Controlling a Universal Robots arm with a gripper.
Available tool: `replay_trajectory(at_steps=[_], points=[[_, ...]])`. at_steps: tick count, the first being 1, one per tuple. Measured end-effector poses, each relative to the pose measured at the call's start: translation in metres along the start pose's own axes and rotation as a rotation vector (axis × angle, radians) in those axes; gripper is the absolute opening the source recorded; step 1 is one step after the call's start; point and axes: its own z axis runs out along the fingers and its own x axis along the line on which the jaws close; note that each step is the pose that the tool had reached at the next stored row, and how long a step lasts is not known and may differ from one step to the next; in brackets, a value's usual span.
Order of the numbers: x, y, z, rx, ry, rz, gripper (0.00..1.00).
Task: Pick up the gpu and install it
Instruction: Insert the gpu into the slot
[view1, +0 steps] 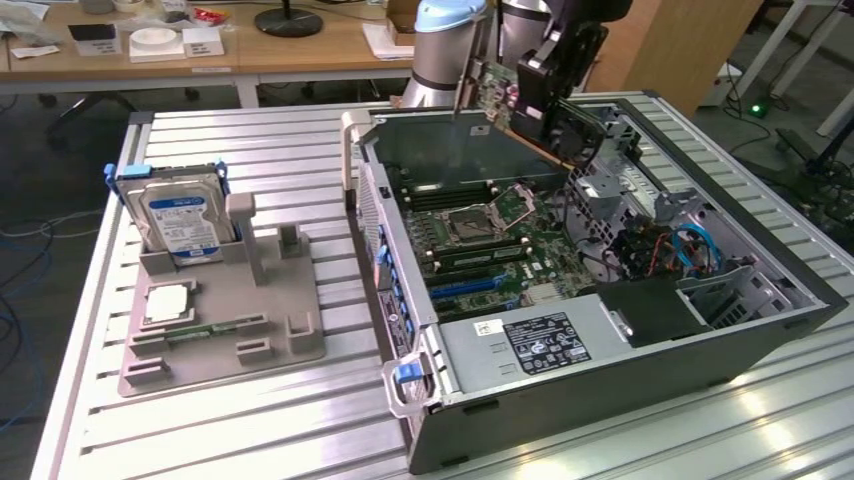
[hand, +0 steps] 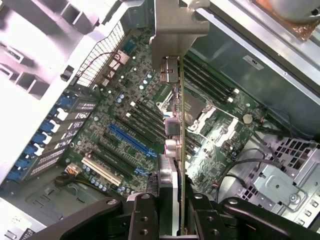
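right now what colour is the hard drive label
Blue and white; the label shows best in the exterior view.

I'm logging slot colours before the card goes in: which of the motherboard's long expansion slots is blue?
The long slot in the middle of the row, flanked by black slots; the only other non-black one is the white slot.

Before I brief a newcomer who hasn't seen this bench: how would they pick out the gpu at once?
Find the open computer case on the slatted table. Above it, the jaws hold the gpu in the air. It is a thin card with a pale metal bracket, unlike the blue-labelled hard drive.
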Motion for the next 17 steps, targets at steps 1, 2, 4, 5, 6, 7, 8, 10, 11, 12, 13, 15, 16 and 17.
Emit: replay_trajectory(at_steps=[1, 2, 4, 5, 6, 7, 8, 10, 11, 12, 13, 15, 16, 17], points=[[0.0, 0.0, 0.0, -0.0002, 0.0002, -0.008, 0.28], [0.0, 0.0, 0.0, -0.0004, 0.0004, -0.015, 0.28], [0.0001, -0.0001, 0.0, -0.0007, 0.0007, -0.03, 0.28], [0.0001, -0.0002, 0.0, -0.0009, 0.0008, -0.037, 0.28], [0.0001, -0.0002, 0.0, -0.0011, 0.001, -0.043, 0.28], [0.0002, -0.0003, 0.0, -0.0012, 0.0011, -0.05, 0.28], [0.0002, -0.0003, 0.0, -0.0013, 0.0013, -0.056, 0.28], [0.0003, -0.0004, 0.0, -0.0018, 0.0015, -0.07, 0.28], [0.0003, -0.0005, 0.0, -0.0019, 0.0016, -0.076, 0.28], [0.0004, -0.0005, -0.0001, -0.002, 0.0019, -0.081, 0.28], [0.0004, -0.0006, 0.0, -0.0021, 0.002, -0.087, 0.28], [0.0005, -0.0008, 0.0, -0.0024, 0.0022, -0.098, 0.28], [0.0006, -0.0008, 0.0, -0.0025, 0.0024, -0.104, 0.28], [0.0006, -0.0009, 0.0, -0.0027, 0.0025, -0.11, 0.28]])
